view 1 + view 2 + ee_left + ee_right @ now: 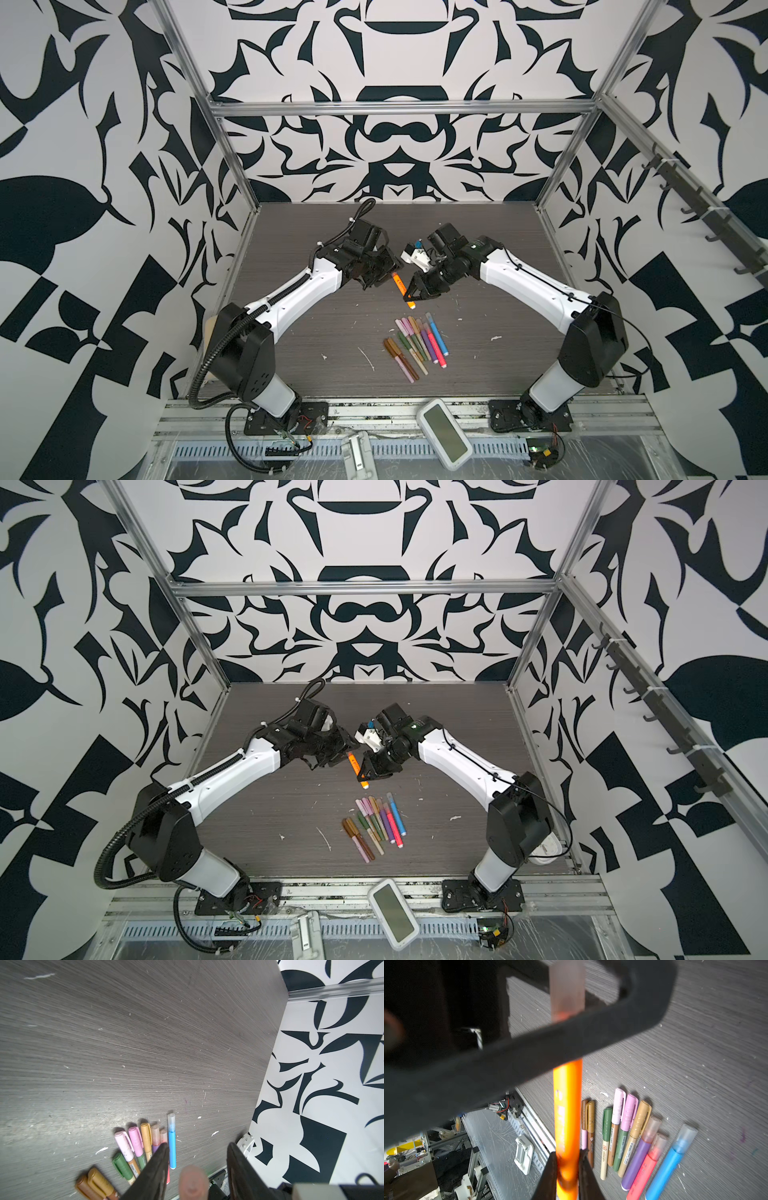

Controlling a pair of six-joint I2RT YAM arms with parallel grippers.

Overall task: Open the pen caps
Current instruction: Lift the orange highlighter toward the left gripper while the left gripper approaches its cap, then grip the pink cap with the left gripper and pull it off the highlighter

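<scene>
Right gripper [566, 1159] clamped tight on the orange pen [401, 286], gripping near the barrel's rear end. Pen's held up off the table [311, 332], tilted, betw. the two arms in both top views. Its pale see-through cap [566, 991] is on, pointing at the left gripper [197, 1147]. Left jaws sit either side of that cap, approx. half open, gap showing on both sides in the left wrist view, so no contact w/ it. Other pens [415, 345] lie in a fanned row on the table, near the held pen, toward the arms' bases, all capped.
</scene>
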